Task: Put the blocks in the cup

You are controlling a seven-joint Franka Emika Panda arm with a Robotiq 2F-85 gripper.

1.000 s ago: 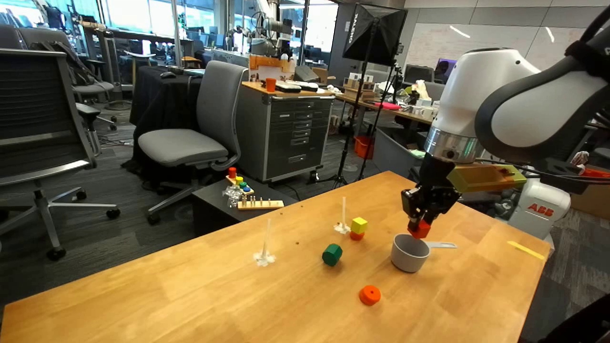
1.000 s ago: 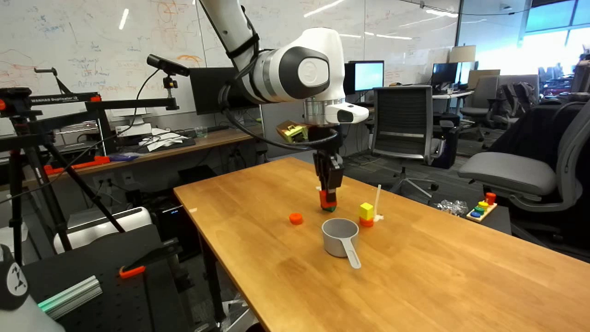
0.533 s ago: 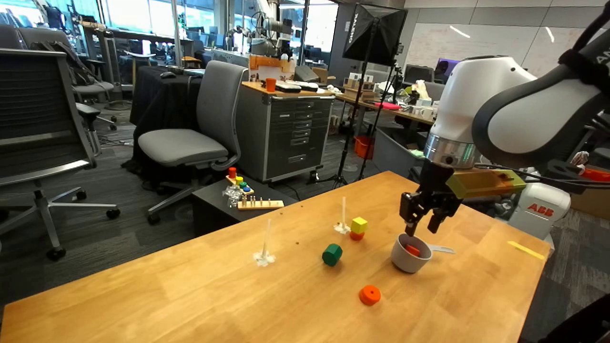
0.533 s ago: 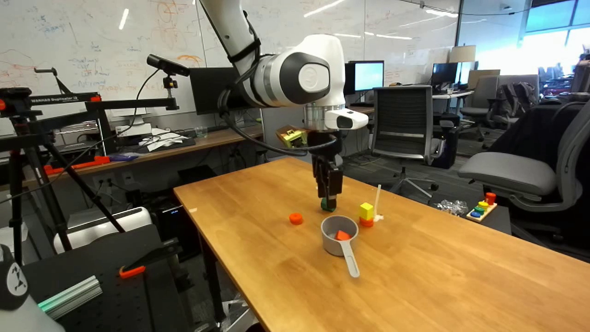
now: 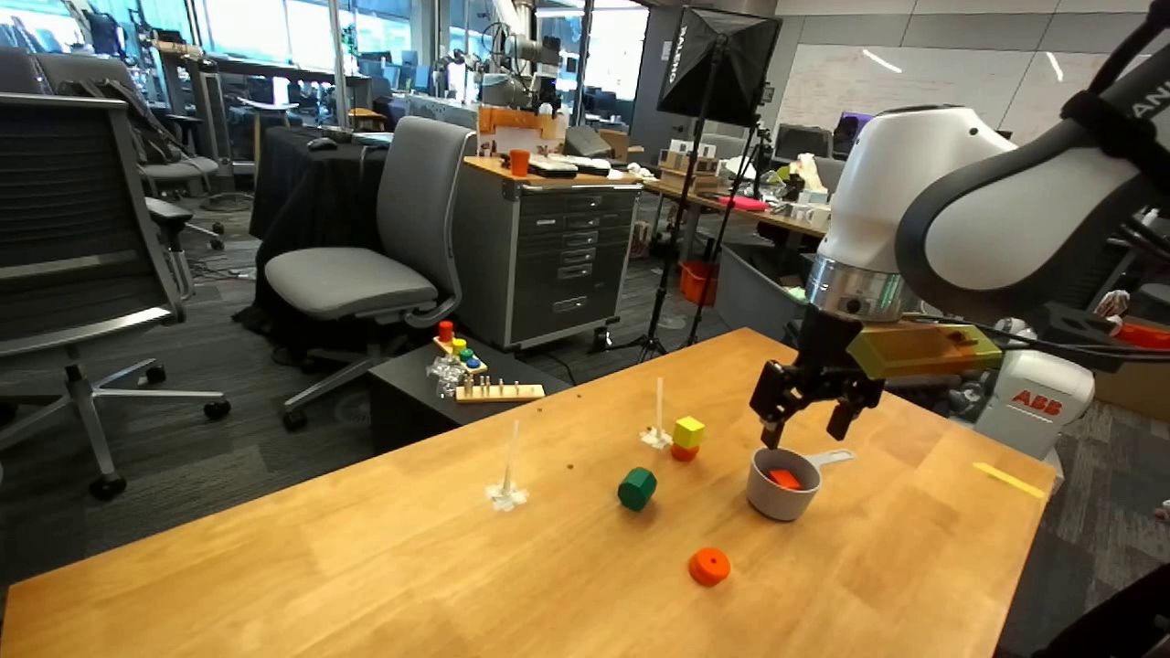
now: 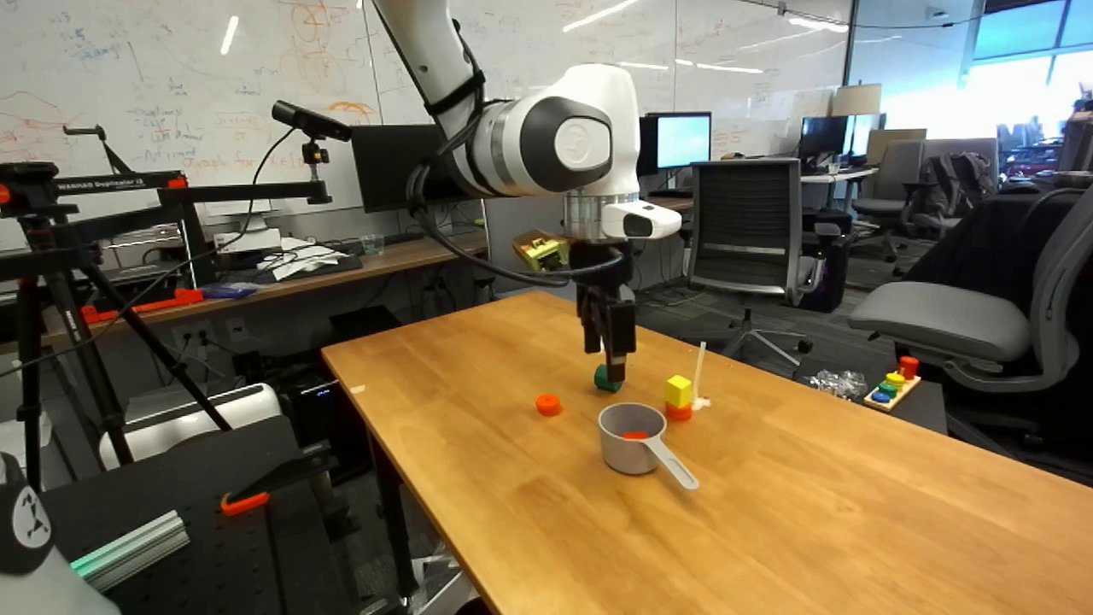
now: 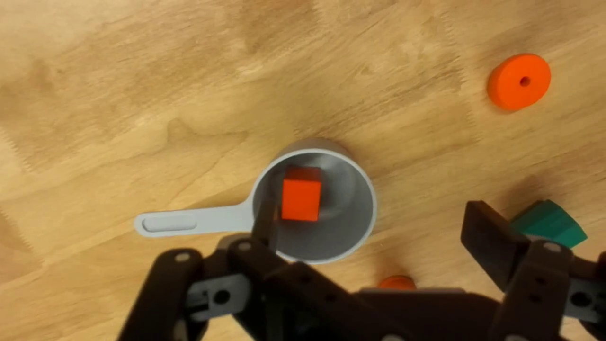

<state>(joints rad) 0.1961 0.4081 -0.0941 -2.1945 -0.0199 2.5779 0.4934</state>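
The grey cup (image 5: 773,504) stands upright on the table, and the red block (image 7: 301,199) lies inside it. My gripper (image 5: 803,437) is just above the cup, open, with nothing held. In the wrist view one finger (image 7: 266,222) overlaps the cup's handle side, while the opposite finger (image 7: 490,241) is beyond the rim and partly covers the green block (image 7: 551,225). A round orange block (image 5: 709,567) with a hole lies on the table. The yellow block (image 5: 689,432) rests on top of another orange piece (image 5: 684,453), which the gripper body mostly hides in the wrist view.
Two thin upright sticks (image 5: 510,466) are fixed to the tabletop; the farther stick (image 5: 659,407) stands close beside the yellow block. A low black stand (image 5: 411,402) past the table edge carries a multicoloured toy strip (image 6: 892,384). Yellow tape (image 5: 1009,480) marks the table near one edge.
The gripper has let go of the red block, which dropped into the cup. Its fingers have spread wide. The cup's handle has swung a little.
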